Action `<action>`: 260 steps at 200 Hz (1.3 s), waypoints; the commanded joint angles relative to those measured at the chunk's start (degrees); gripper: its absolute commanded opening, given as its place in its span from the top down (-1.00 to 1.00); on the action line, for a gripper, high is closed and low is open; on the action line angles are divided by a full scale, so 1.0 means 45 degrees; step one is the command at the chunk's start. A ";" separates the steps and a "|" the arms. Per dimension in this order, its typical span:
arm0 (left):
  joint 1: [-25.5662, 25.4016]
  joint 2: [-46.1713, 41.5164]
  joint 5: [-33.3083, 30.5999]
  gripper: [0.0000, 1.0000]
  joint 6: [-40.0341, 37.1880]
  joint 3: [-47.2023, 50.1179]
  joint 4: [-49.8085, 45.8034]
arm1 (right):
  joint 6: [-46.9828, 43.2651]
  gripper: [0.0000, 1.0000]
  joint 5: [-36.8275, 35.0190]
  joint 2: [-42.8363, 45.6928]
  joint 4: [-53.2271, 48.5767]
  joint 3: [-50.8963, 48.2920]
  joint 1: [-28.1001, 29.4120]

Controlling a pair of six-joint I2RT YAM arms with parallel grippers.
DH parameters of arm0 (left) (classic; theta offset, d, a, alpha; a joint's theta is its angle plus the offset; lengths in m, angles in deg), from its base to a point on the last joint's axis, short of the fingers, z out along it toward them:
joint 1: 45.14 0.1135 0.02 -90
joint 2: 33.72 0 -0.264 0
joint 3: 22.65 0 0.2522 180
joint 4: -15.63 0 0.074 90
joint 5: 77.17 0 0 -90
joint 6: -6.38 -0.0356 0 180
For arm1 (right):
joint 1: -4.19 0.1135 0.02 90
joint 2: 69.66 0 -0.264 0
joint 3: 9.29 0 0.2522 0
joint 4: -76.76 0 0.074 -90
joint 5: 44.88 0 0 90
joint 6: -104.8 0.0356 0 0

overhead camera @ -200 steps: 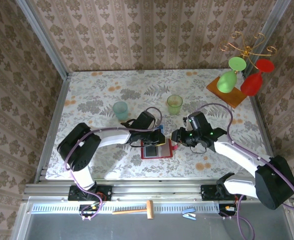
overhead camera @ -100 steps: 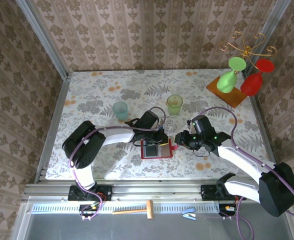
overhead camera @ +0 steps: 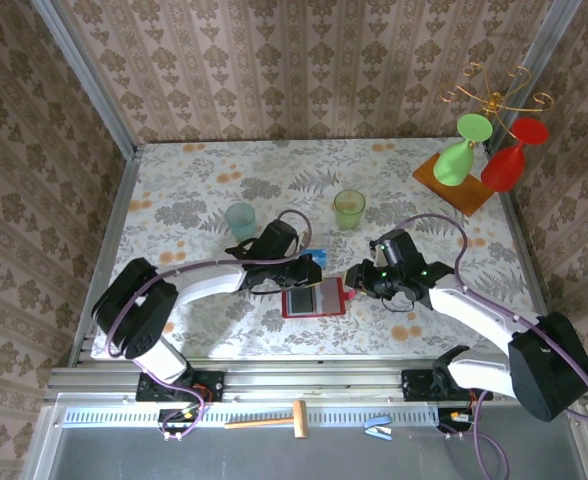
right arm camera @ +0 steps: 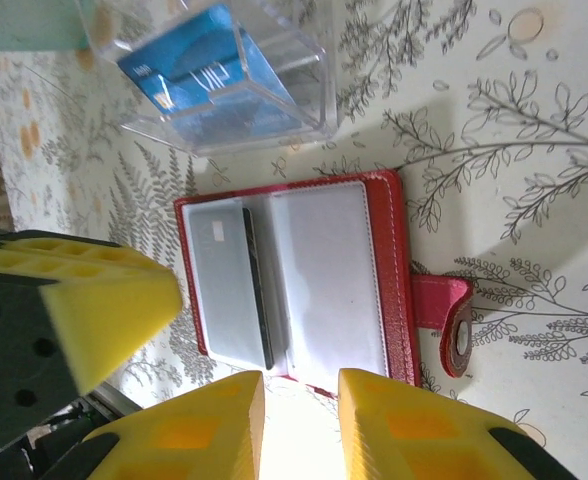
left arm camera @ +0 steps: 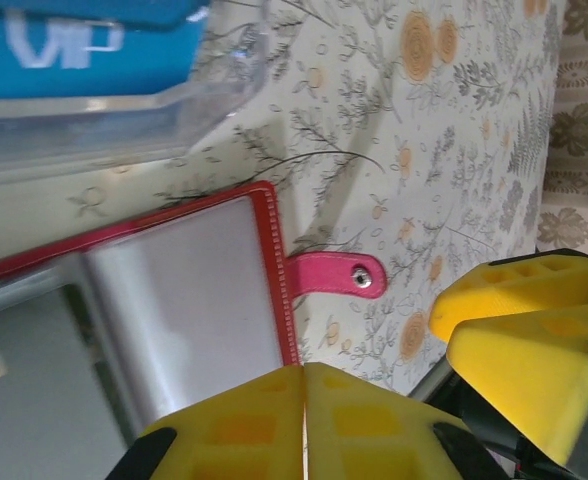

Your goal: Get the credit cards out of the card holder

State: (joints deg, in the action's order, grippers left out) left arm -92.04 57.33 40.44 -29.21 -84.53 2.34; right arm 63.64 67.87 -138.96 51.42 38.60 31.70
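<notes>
Clear box holding blue card sits beside open card holder.

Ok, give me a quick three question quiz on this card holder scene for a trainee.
1. Multiple choice: where is the blue credit card? A, in the clear plastic box; B, on the wooden stand; C, in the green cup.
2. Look at the red card holder. True or false: it is snapped shut.
3. Fill in: the ___ gripper's jaws are shut, while the other's stand apart.
Key: 1 A. 2 False, it lies open on the table. 3 Left: the left gripper is shut and the right gripper is open.
</notes>
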 commanded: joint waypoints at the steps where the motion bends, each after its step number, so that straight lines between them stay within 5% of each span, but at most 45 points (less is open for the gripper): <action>1: 0.0224 -0.0437 -0.0314 0.80 -0.0070 0.0598 0.0021 | 0.0278 0.44 0.0266 -0.0642 0.0508 0.0619 0.0374; 104: 0.0792 -0.1499 -0.0463 0.81 -0.0002 0.2293 0.0423 | 0.0763 0.52 0.0648 -0.4118 0.1636 0.2292 0.1754; 260: 0.1079 -0.1541 -0.0922 0.82 -0.0475 0.3047 0.0006 | 0.1241 0.64 0.0923 -0.5820 0.2765 0.2572 0.2208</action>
State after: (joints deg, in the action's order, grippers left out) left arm -87.78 51.49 37.67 -29.43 -71.13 4.48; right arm 68.01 71.23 -164.18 62.50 49.05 41.07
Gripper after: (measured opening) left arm 0.093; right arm 0.179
